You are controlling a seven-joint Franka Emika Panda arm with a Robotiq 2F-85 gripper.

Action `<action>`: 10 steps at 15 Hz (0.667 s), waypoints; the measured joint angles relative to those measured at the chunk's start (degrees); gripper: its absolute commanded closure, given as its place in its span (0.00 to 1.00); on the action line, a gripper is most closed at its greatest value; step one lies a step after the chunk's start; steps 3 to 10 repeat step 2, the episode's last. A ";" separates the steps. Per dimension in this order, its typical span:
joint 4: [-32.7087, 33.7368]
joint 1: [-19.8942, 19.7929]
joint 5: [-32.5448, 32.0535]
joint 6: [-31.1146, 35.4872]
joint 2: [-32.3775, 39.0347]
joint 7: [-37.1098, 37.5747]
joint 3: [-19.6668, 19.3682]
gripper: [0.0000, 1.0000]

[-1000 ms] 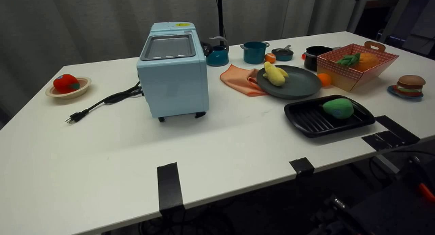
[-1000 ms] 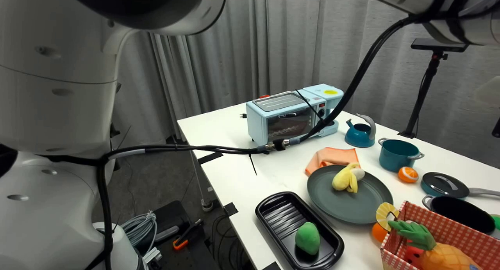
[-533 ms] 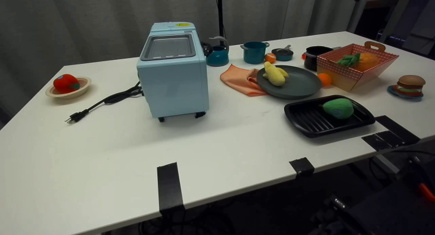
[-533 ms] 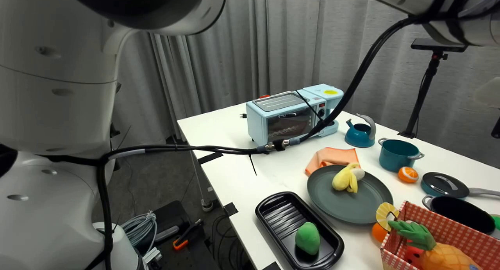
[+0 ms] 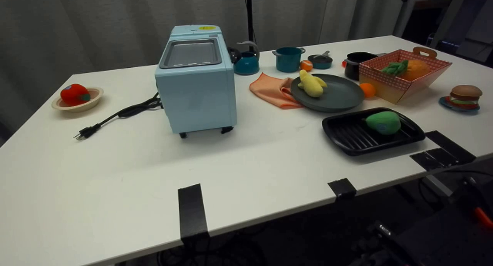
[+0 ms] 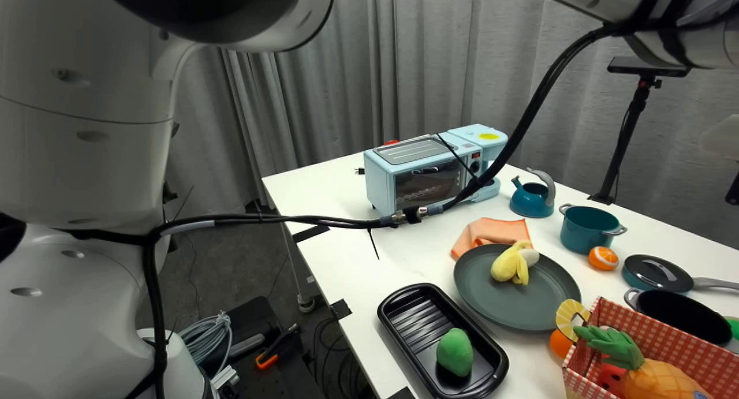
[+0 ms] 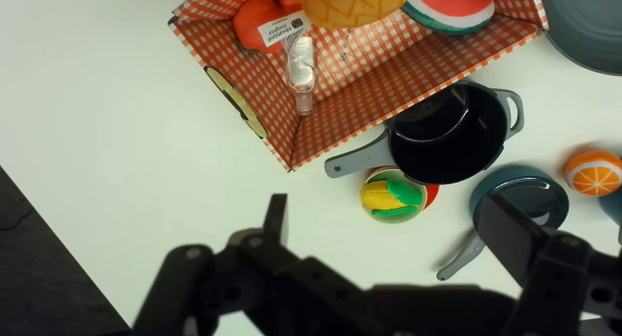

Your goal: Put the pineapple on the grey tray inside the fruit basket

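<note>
The orange-yellow pineapple [image 5: 416, 69] with its green leafy top lies in the red checked basket [image 5: 385, 88]. The pineapple also shows in an exterior view [image 6: 664, 379] and, partly cut off, at the top of the wrist view [image 7: 357, 8]. The basket's inside wall shows in the wrist view [image 7: 388, 85]. The round grey tray [image 5: 344, 94] stands beside the basket with a yellow banana [image 6: 511, 263] on it; the tray's edge shows in the wrist view [image 7: 590, 34]. My gripper [image 7: 385, 213] is open and empty, above the table to the side of the basket.
Under the gripper's view are a black pot [image 7: 447, 151], corn in a bowl [image 7: 388, 197] and a lidded teal pan [image 7: 529, 195]. A watermelon [image 7: 452, 8] and a red item [image 7: 257, 22] share the basket. A black tray [image 6: 421, 329], toaster oven [image 5: 196, 92] and burger [image 5: 465, 96] stand around.
</note>
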 measured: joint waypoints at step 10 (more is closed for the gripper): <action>-0.01 0.00 0.00 0.00 0.00 0.00 0.00 0.00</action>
